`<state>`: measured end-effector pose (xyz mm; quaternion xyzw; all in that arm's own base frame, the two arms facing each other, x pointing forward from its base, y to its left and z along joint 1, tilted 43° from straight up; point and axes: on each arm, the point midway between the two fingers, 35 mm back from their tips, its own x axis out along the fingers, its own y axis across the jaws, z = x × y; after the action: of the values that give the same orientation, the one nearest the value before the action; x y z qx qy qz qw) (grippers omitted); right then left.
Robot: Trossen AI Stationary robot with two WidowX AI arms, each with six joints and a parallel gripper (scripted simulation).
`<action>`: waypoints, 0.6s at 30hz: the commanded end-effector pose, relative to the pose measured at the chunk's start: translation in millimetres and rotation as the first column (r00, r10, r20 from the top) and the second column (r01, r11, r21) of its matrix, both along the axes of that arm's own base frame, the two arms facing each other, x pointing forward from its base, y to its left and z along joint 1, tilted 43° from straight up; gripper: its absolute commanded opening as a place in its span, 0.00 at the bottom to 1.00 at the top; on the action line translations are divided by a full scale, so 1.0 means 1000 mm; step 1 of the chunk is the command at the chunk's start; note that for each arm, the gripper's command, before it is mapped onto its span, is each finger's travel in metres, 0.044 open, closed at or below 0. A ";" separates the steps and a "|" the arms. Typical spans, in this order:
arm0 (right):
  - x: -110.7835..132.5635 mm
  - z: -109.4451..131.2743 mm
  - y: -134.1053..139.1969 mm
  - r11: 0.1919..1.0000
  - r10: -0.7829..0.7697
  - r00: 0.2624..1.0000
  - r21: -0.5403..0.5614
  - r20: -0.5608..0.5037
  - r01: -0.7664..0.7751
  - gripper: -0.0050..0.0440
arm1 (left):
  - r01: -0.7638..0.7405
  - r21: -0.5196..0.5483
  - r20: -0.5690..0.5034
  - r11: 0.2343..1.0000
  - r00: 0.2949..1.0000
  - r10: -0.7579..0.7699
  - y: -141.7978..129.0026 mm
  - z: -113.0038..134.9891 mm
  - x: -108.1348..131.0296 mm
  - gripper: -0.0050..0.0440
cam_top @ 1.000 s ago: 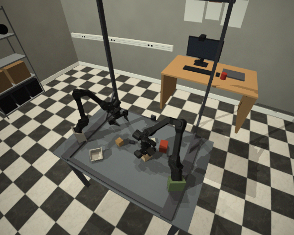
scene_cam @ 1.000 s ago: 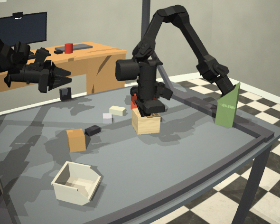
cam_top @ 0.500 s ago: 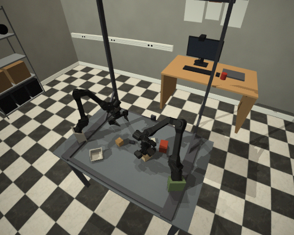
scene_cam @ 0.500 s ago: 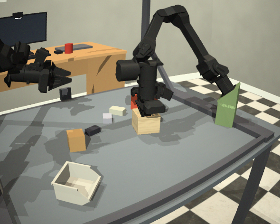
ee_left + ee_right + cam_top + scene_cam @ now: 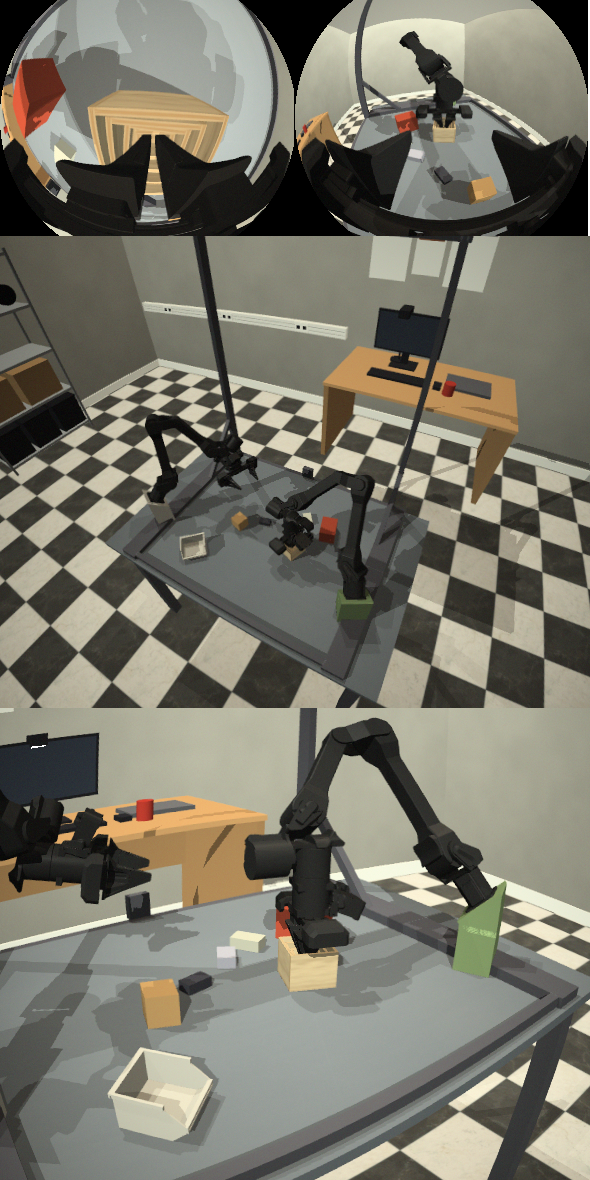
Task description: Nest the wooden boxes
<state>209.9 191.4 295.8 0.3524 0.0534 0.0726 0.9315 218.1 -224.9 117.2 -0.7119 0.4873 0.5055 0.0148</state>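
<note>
Several open wooden boxes form one nested set on the table. The biggest stands upright with its open side up. Inner rims show one within another in the left wrist view; the innermost floor is hidden, so I cannot tell whether each sits flat. My left gripper points down with its fingertips inside the set. Its fingers are nearly together, with only a narrow gap and nothing seen between them. My right gripper is wide open and empty, raised well away from the boxes.
A red block stands close behind the boxes. Cream, pale, dark and orange blocks lie between the arms. An open cream bin sits near the front edge.
</note>
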 end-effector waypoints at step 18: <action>-0.001 0.006 -0.002 1.000 -0.003 1.000 0.021 0.008 0.003 0.92 | 0.245 0.026 0.261 0.969 0.934 -0.243 0.010 0.023 0.006 0.10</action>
<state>209.9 191.4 295.8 0.3524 0.0534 0.0726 0.9315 219.2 -219.7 121.4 -0.7075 0.5347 0.4532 0.0905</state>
